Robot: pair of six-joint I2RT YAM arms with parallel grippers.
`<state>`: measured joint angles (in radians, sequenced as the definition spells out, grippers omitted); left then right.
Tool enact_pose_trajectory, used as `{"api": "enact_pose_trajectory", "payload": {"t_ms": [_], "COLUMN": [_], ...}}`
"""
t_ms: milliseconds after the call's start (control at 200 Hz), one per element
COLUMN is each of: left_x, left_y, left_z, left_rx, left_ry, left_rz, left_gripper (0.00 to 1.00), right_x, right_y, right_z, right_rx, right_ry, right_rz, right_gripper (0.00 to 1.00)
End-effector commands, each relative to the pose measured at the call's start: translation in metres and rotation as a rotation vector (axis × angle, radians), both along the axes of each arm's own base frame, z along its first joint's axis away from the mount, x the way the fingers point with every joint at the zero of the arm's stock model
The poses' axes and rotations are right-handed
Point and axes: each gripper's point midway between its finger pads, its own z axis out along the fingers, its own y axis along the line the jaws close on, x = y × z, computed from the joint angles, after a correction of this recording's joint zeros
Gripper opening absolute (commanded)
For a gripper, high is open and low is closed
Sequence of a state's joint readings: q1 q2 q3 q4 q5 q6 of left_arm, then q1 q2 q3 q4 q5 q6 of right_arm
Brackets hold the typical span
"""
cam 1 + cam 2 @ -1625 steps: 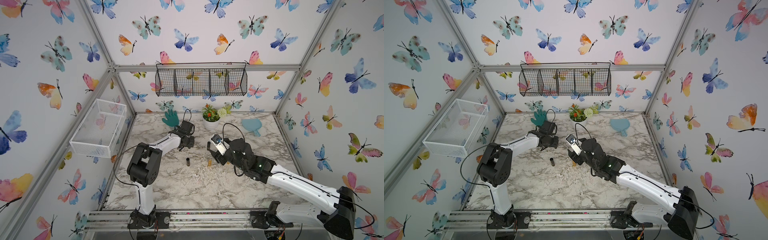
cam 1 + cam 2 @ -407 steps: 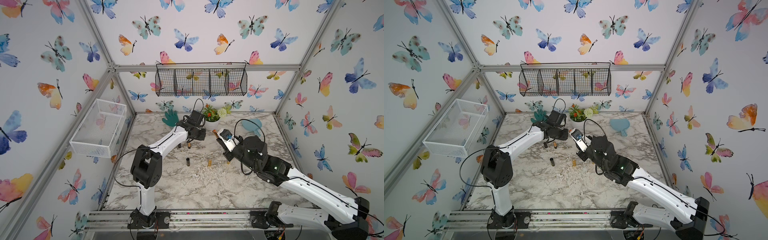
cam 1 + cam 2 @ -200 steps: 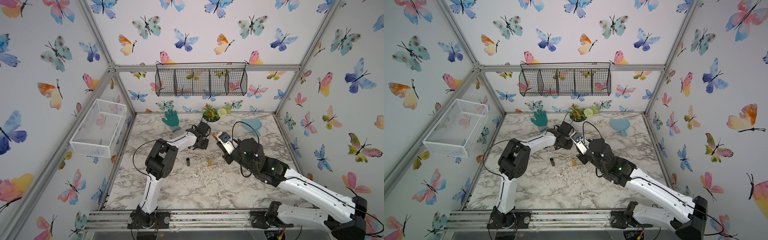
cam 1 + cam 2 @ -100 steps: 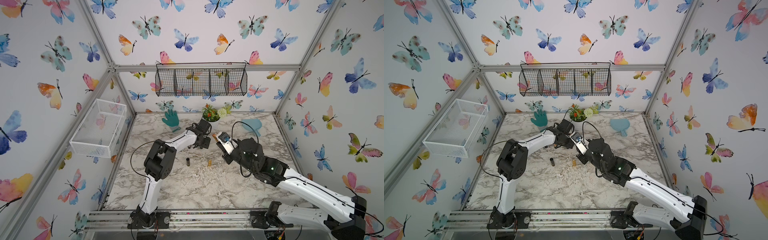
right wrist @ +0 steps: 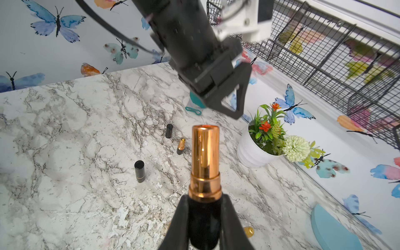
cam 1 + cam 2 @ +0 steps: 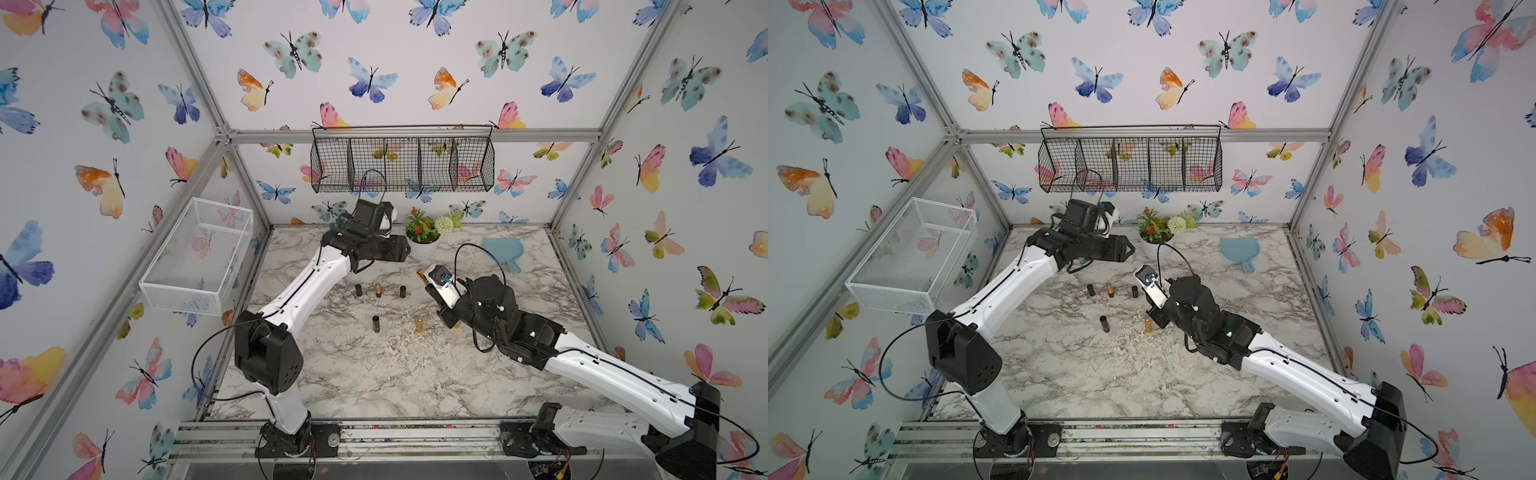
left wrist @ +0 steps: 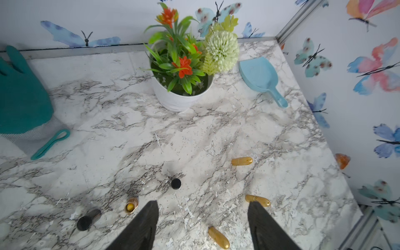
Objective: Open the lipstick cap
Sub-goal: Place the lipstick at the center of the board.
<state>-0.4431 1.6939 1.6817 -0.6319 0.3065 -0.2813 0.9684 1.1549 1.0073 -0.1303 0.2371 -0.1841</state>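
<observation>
The uncapped lipstick (image 5: 205,155) (shiny copper tube, black base) juts from the right gripper (image 5: 204,207), its black cap (image 6: 402,291) standing upright on the table (image 6: 374,374).

White walls printed with watercolour butterflies (image 6: 291,54) enclose the space, joined by silver aluminium frame struts (image 6: 540,136). A black wire basket divided into compartments (image 6: 403,160) hangs on the back wall, and a white mesh basket (image 6: 199,257) is fixed to a side wall. The white, grey-veined marble-patterned worktop (image 6: 374,374) is flecked with pale chips. A grooved metal rail (image 6: 415,434) runs along its front edge. The light is soft and even.
</observation>
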Motion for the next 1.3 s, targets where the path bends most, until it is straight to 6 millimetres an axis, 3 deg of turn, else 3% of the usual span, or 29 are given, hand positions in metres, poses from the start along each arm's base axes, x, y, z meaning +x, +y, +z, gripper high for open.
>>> {"api": "enact_pose_trajectory", "payload": {"t_ms": [0,220,445,726,926,1291], "left_x": [-0.046,-0.095,-0.116,-0.118,-0.113,-0.113], "left_y": [0.008,0.018,0.021,0.020,0.015,0.003], "left_z": [0.009,0.039,0.034,0.000,0.002,-0.009], "left_rx": [-0.228,-0.355,-0.363,-0.283,-0.298,-0.278], "left_ry": [0.177,0.156,0.167,0.226,0.211,0.226], "left_rz": [-0.147,-0.264,-0.292,-0.268,-0.282,-0.306], "left_gripper": [0.67,0.68,0.68,0.68,0.67,0.42], "right_x": [0.002,0.005,0.009,0.013,0.013,0.011], "right_y": [0.012,0.035,0.056,0.065,0.068,0.075], "right_z": [0.003,-0.008,-0.019,-0.020,-0.027,-0.037], "right_rx": [0.018,0.026,0.020,0.019,0.007,-0.005], "right_ry": [-0.004,0.014,0.037,0.037,0.053,0.084], "right_rz": [0.031,0.094,0.140,0.154,0.161,0.188], "right_gripper": [0.02,0.02,0.02,0.02,0.02,0.02]}}
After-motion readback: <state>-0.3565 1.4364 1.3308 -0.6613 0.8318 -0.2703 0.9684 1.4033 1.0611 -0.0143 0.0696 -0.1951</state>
